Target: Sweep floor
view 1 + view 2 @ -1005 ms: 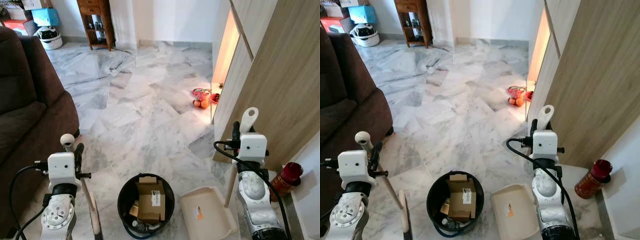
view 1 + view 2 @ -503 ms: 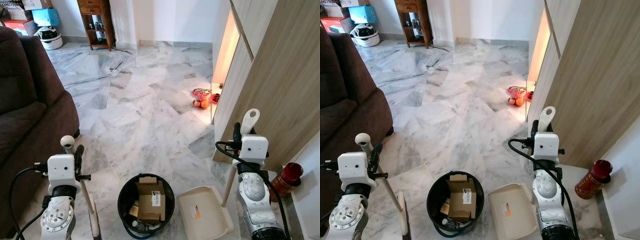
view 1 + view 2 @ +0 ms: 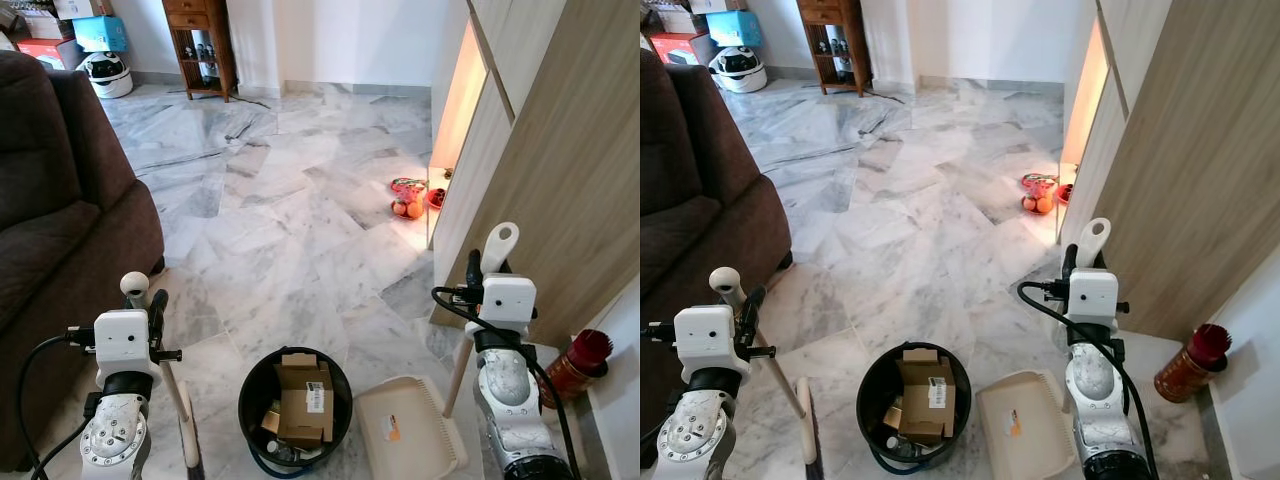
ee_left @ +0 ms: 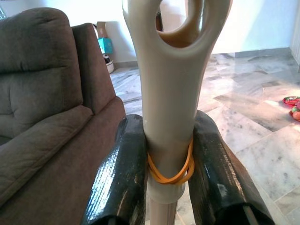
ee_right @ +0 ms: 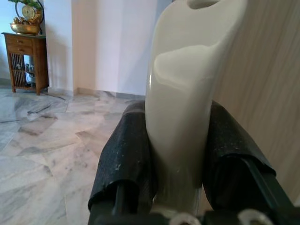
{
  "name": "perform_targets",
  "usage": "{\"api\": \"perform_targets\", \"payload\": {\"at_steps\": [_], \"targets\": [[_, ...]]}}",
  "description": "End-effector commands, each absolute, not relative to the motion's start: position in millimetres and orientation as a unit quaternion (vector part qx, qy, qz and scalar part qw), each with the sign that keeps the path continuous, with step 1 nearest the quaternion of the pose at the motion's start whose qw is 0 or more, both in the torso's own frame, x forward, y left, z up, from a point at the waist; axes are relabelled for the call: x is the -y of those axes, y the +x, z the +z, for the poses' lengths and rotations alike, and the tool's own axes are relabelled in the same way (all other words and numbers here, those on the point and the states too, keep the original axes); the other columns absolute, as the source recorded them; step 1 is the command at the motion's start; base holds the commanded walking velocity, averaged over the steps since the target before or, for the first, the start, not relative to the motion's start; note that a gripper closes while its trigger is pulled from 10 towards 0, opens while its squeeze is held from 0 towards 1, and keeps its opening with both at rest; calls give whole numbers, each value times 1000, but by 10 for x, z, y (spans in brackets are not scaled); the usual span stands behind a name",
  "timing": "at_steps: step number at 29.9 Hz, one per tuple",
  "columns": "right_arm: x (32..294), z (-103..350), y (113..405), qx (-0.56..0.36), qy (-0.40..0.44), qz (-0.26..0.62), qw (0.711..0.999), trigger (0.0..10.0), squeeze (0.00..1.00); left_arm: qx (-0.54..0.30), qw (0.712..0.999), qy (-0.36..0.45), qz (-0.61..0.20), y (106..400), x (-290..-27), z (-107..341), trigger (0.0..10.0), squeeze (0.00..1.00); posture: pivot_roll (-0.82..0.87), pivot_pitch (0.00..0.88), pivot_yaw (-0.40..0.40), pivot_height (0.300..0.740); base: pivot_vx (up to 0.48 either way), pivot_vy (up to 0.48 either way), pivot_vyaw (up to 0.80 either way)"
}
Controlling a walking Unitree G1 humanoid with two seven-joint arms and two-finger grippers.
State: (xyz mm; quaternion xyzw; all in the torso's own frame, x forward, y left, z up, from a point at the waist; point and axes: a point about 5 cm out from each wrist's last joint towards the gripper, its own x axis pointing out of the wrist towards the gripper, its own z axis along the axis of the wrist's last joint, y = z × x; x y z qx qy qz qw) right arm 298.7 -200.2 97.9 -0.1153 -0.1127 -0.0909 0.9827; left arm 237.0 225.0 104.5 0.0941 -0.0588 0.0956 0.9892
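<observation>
Gripping smooth cream plastic: left tool [image 4: 168, 183] clamped on broom handle [image 4: 171, 93], right tool [image 5: 180, 159] on dustpan handle [image 5: 187, 93]; round black bin [image 3: 295, 410] lower centre, marble floor [image 3: 300, 200].

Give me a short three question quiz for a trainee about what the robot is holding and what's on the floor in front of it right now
1. True or false: the left gripper is shut on the broom handle.
2. What lies in the black bin between the two arms?
A. Oranges
B. Cardboard boxes
C. Water
3. Fill in: the right gripper holds the handle of the ____, whose beige pan rests on the floor beside the bin.

Key:
1. True; both black fingers press the beige handle, just at its orange rubber band.
2. B, cardboard boxes.
3. Dustpan; its handle sits clamped between the fingers.
</observation>
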Motion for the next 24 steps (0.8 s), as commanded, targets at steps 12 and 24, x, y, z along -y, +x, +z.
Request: {"api": "perform_targets", "payload": {"at_steps": [12, 24], "targets": [[2039, 1059, 3016, 134, -117, -93, 980, 10000, 0, 86, 987, 101, 93, 2351, -2240, 1139, 10000, 0, 175, 0, 34, 740, -20, 0, 0], [2035, 1051, 3031, 132, -115, -93, 980, 10000, 0, 87, 986, 101, 98, 2363, -2253, 1140, 10000, 0, 183, 0, 30, 740, -307, 0, 0]]}}
